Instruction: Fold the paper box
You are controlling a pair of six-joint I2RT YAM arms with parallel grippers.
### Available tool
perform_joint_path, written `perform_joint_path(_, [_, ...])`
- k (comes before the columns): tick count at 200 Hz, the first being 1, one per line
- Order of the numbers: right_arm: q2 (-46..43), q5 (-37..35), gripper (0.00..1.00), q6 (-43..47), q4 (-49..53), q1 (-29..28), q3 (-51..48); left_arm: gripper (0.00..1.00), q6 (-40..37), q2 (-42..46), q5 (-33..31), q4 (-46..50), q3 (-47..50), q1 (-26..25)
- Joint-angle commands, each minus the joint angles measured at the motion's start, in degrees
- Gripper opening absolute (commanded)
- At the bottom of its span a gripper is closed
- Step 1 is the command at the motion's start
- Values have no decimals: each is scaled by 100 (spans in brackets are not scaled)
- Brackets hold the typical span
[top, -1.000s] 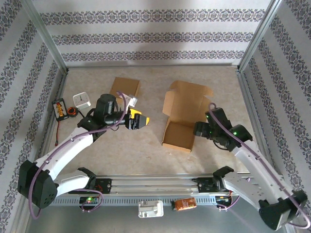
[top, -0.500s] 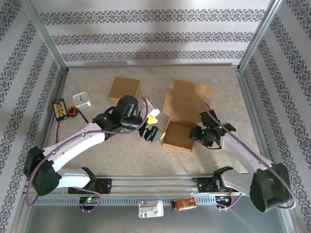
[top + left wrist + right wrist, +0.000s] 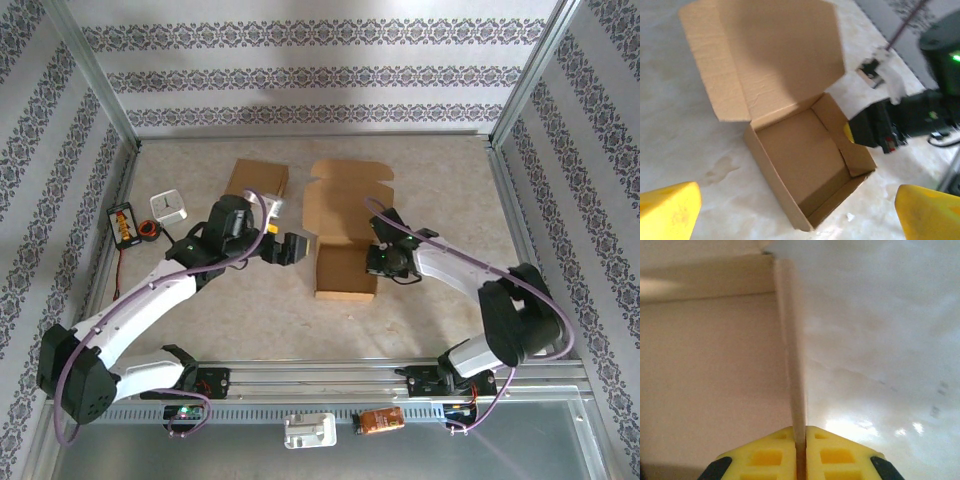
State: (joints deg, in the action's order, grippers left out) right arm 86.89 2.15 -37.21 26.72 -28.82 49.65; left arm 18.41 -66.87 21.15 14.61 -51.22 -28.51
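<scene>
Cropped at the lower corners of the left wrist view: fingers (image 3: 667, 212) of the left gripper (image 3: 797, 200), with just their yellow tips inside. Smeared by blur there: right gripper (image 3: 850, 134) at the box (image 3: 805, 165) wall. Too small to identify from above: orange gadget (image 3: 124, 224) and white item (image 3: 170, 205), far left.

small white clock (image 3: 170, 206), orange-black meter (image 3: 124, 224), black ring (image 3: 148, 230) beside it, beige table (image 3: 190, 160)
</scene>
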Motion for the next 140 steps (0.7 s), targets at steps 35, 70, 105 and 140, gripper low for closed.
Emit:
perform_joint_path(35, [949,-630,12,-274,-167,-841,1075,93,651,-1150,-173,1110,-590,485])
perform_joint_path(70, [1168,-872,28,-392,-157,-1150,1370,84,809,-1725,-1013,1354,-601,163])
perform_joint_path(105, [750,-839,49,-400,-53,-1118,1353,73,760,-2339,-1566,1670,-851,126])
perform_joint_path(140, [118,-814,60,-383,-44,-958,1041,49,865,-2957,-868,1524,-924,84])
